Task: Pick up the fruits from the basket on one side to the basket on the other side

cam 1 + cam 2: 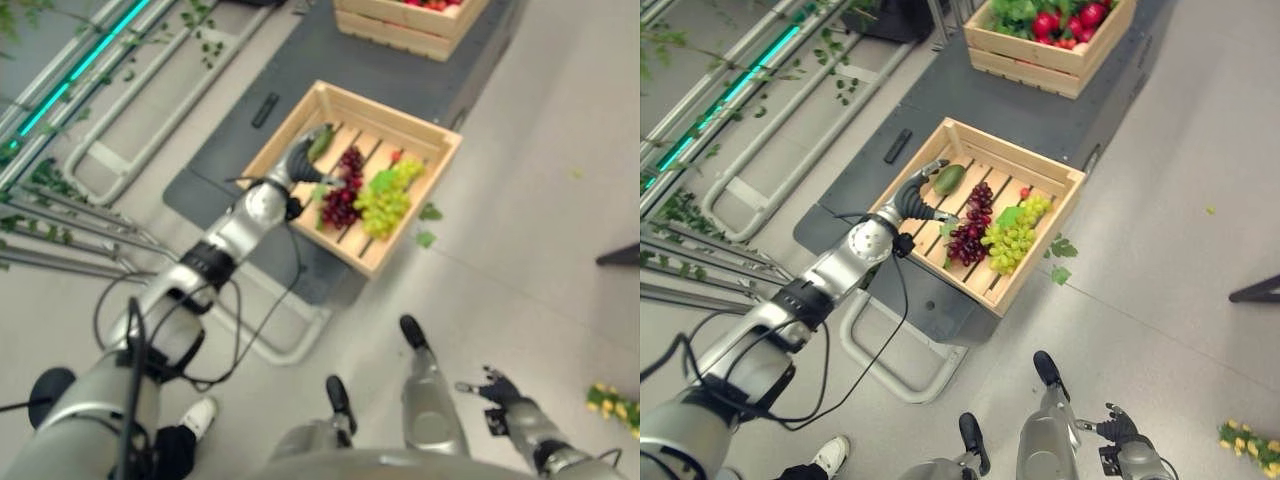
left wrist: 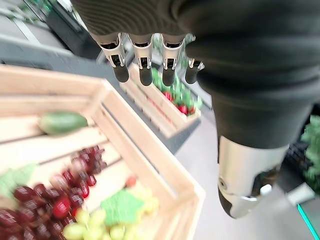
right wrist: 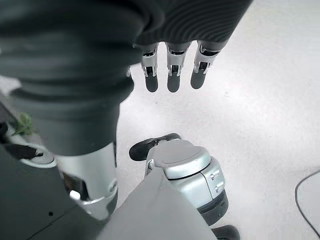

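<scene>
A wooden slatted crate [image 1: 1042, 268] sits on a dark platform. It holds a green oval fruit [image 1: 949, 180], a purple grape bunch [image 1: 969, 228], a green grape bunch [image 1: 1013, 238] and a small red fruit [image 1: 1025, 192]. My left hand [image 1: 914, 198] hovers over the crate's near-left corner, just beside the green fruit [image 2: 62, 121], with its fingers [image 2: 145, 67] straight and nothing in them. A second crate [image 1: 1050, 62] further back carries red fruit and leaves. My right hand [image 1: 503, 391] hangs low at the lower right, its fingers [image 3: 171, 75] relaxed and empty.
Metal rails and leafy vines [image 1: 60, 190] run along the left. A pale tube frame [image 1: 885, 375] lies on the floor by the platform. Loose green leaves [image 1: 428, 225] lie right of the crate, and a yellow cluster [image 1: 615, 405] at the far right.
</scene>
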Tool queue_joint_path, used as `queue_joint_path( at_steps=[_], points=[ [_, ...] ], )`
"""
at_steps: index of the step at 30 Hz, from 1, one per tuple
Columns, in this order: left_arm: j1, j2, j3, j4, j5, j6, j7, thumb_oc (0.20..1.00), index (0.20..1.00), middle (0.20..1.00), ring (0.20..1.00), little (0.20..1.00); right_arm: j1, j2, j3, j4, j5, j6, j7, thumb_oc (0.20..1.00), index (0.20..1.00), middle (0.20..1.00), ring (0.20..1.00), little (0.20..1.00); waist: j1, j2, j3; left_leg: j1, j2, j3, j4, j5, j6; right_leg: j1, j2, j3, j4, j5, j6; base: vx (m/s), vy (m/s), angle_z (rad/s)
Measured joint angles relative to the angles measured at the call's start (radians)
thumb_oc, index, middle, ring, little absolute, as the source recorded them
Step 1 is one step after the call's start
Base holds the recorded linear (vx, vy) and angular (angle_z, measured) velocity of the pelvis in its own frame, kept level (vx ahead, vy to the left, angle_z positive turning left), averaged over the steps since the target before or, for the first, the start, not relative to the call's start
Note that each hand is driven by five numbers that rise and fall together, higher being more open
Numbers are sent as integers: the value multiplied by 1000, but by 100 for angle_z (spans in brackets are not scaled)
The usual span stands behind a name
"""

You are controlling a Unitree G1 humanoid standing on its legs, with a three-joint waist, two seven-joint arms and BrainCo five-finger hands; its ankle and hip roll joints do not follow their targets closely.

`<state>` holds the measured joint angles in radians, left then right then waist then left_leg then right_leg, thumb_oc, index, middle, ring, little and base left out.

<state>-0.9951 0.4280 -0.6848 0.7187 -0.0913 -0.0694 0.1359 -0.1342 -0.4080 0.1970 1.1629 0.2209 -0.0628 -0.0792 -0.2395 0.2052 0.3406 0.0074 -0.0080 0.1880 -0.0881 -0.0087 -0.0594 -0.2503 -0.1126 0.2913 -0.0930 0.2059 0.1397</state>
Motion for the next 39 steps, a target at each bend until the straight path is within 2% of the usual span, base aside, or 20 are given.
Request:
queue_joint_path(
  at_steps=[2,4,5,7,10,13,16,24,25,27,30,34,39],
  points=[
    [-16,-26,-6,79,0,7,3,1000,1000,1000,1000,1000,-3,0,0,-5,5,-1,-5,1000,1000,1000,1000,1000,-37,2,12,1,-2,14,0,-9,1,-12,6,20,0,-2,6,-12,50,-32],
    [-33,-43,-7,166,0,17,3,1000,1000,1000,1000,1000,-14,1,1,-16,11,-5,-13,1000,1000,1000,1000,1000,-50,1,23,-2,-10,40,0,-16,2,-37,7,42,0,3,7,-19,19,-53],
    [-37,-46,-7,193,0,19,3,1000,1000,1000,1000,1000,-21,2,0,-19,12,-5,-14,1000,1000,1000,1000,1000,-42,2,28,-1,-13,54,0,-17,3,-45,7,52,0,7,9,-19,20,-70],
    [-48,-66,-7,254,0,22,3,1000,1000,1000,1000,1000,-23,3,0,-24,28,-10,-21,1000,1000,1000,1000,1000,-62,1,42,-3,-20,85,0,-25,5,-65,7,68,0,16,11,-10,26,-52],
    [-52,-72,-6,294,-1,26,2,1000,1000,1000,1000,1000,-27,5,1,-28,36,-13,-22,1000,1000,1000,1000,1000,-90,-1,59,-3,-28,92,0,-37,7,-86,10,83,0,24,14,-8,7,-38],
    [-59,-79,10,407,-2,40,2,1000,1000,1000,1000,1000,-26,6,2,-41,41,-20,-32,1000,1000,1000,1000,1000,-104,-5,76,-2,-33,114,0,-47,5,-110,16,105,0,37,15,-1,-26,-41],
    [-62,-80,22,425,-2,43,2,1000,1000,1000,1000,1000,-17,8,5,-44,45,-20,-40,1000,1000,1000,1000,1000,-102,-7,86,-10,-32,117,0,-50,1,-127,21,110,0,44,13,-11,-23,-21],
    [-21,-78,163,505,-50,59,30,1000,1000,1000,1000,1000,-20,9,11,-58,49,-34,-61,1000,1000,1000,1000,1000,-93,-8,104,-24,-26,138,0,-54,-5,-157,35,113,0,58,4,-4,-45,-12],
    [-1,-67,209,511,-76,58,39,1000,1000,1000,1000,1000,-20,9,13,-70,49,-36,-63,1000,1000,1000,1000,1000,-90,-9,104,-30,-22,139,0,-55,-7,-164,38,113,0,59,3,-13,-69,-4],
    [11,-44,234,512,-92,56,49,1000,1000,1000,1000,1000,-20,9,17,-82,49,-41,-66,1000,1000,1000,1000,1000,-87,-11,107,-42,-22,139,0,-55,-7,-178,41,113,1,65,-1,-7,-70,-6],
    [18,-21,243,522,-130,59,56,1000,1000,1000,1000,1000,-21,8,35,-83,48,-42,-74,1000,1000,1000,1000,1000,-72,-12,107,-50,-14,137,0,-55,-9,-185,47,110,1,72,-1,-11,-50,-1],
    [35,31,262,523,-168,57,60,1000,1000,1000,1000,1000,-42,11,56,-95,48,-43,-82,1000,1000,1000,1000,1000,-65,-31,120,-58,-9,137,0,-53,-13,-194,50,108,1,74,-4,-7,-21,0],
    [47,35,281,523,-206,51,62,1000,1000,1000,1000,1000,-47,8,55,-103,48,-50,-83,1000,1000,1000,1000,1000,-43,-44,128,-74,-3,135,0,-53,-16,-208,51,104,1,75,-7,0,0,0]
  ],
)
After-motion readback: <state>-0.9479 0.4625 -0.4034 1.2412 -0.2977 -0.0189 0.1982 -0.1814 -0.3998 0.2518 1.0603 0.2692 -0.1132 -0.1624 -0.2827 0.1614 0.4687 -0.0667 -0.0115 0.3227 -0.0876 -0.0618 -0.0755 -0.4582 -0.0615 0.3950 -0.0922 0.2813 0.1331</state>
